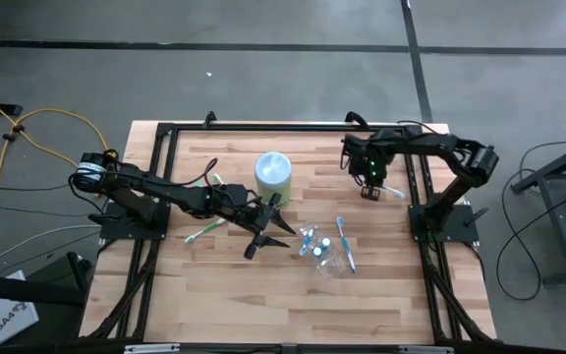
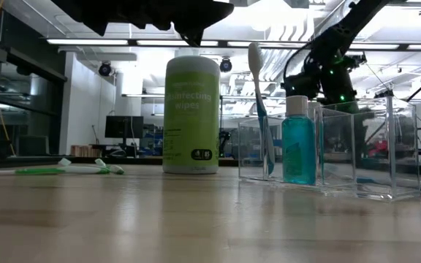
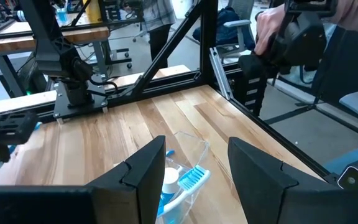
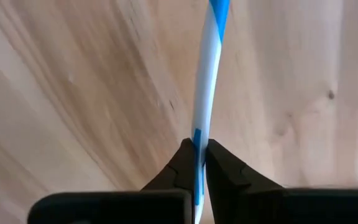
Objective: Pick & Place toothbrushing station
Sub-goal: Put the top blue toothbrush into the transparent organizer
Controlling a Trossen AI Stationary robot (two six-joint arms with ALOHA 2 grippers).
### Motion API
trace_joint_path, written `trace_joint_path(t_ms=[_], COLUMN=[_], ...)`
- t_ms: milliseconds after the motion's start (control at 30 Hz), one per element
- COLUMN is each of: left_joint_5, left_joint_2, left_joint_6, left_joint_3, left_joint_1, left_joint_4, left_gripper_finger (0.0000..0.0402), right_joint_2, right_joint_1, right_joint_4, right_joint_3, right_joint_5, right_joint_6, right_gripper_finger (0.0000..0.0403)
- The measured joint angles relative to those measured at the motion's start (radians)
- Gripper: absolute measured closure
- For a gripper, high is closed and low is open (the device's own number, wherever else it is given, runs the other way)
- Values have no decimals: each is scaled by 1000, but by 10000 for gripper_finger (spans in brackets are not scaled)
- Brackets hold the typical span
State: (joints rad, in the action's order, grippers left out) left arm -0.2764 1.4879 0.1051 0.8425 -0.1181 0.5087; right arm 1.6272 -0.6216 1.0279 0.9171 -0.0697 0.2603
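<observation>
The clear plastic container [image 1: 332, 258] stands on the table right of centre. In the low view, the container [image 2: 342, 146] holds an upright blue-white toothbrush [image 2: 258, 95] and a blue tube [image 2: 298, 150]. A green-white toothbrush [image 1: 204, 231] lies flat to its left. My left gripper [image 3: 194, 146] hovers open just left of the container, touching nothing. Near the far right corner, my right gripper [image 1: 370, 187] points down, shut on a second blue-white toothbrush [image 1: 391, 190]. My right gripper pinches the blue-white toothbrush's handle [image 4: 199, 134] between its two fingertips. The fingers come from above, pointing down, and lie across the handle. The brush runs out level from the fingers toward the table's right edge. Whether its free end touches the wood I cannot tell.
A tall green canister of wipes [image 1: 272, 172] stands at the table's far middle, behind my left gripper. A black frame [image 1: 263, 128] runs along the table's edges. Beyond the table, a person's hand [image 3: 269, 25] shows in the left wrist view.
</observation>
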Motion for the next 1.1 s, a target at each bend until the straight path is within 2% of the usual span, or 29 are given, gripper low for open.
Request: trace_joint_path(t_ms=[567, 833, 1100], left_joint_5=[0, 0, 0], left_joint_2=[0, 0, 0], left_joint_6=[0, 0, 23], left_joint_3=[0, 0, 0], left_joint_1=[0, 0, -2], left_joint_4=[0, 0, 0], left_gripper_finger=[232, 232, 232], right_joint_2=[-25, -122, -206], right_joint_1=[27, 47, 47], right_joint_4=[145, 235, 177], right_joint_3=[287, 379, 386], right_joint_5=[20, 215, 483], right_joint_6=[-60, -186, -439], right_gripper_finger=[395, 395, 395])
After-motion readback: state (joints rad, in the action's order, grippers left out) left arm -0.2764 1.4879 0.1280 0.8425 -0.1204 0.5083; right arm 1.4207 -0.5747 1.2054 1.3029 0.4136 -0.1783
